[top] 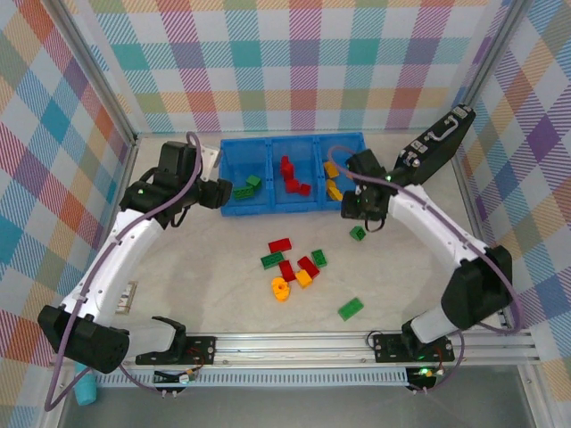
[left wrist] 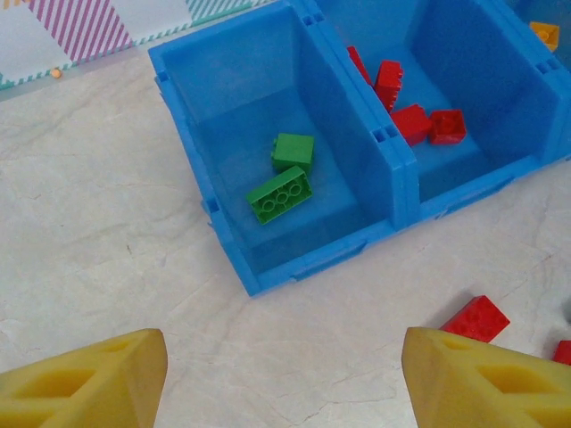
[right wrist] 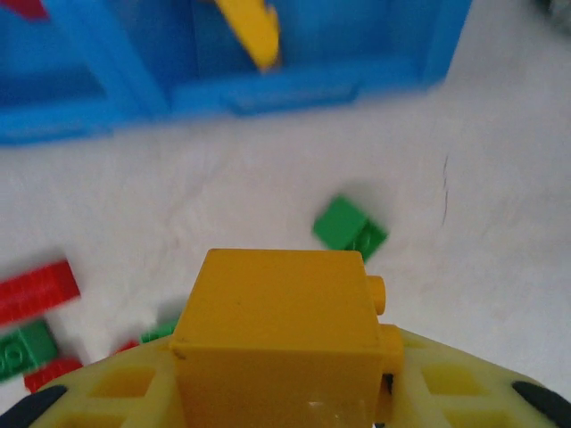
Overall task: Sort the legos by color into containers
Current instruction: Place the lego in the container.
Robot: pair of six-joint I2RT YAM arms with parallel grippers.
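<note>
1. Left gripper (top: 217,193): it sits left of centre in the overhead view, just beside the left wall of the blue bin (top: 293,139). In its wrist view the yellow fingers (left wrist: 89,383) are spread wide with nothing between them. Judgement: it is empty and aimed at the left compartment, a likely drop-off station for green.
2. Left compartment: two green bricks (left wrist: 281,194) lie on the floor, just beside each other. The colour is consistent.
3. Middle compartment: red bricks (left wrist: 412,114) only, bunched near the dividing wall.
4. Table, centre of the overhead view: loose bricks (top: 293,266) in red, green and yellow-orange lie clustered. One green piece (top: 350,308) lies apart at lower right. Judgement: these are unsorted, and a good share of the job is outstanding.
5. Right compartment: yellow-orange bricks (top: 332,180).
6. Right gripper (top: 361,210): it is just in front of the right compartment, clamped on a yellow-orange brick (right wrist: 281,325). A stray green brick (right wrist: 350,228) lies on the table near it. Judgement: the brick is held for delivery to the matching compartment and must pass over the front wall before release.
7. Writing: none is legible on the bricks, the bin or the black case (top: 442,134).
</note>
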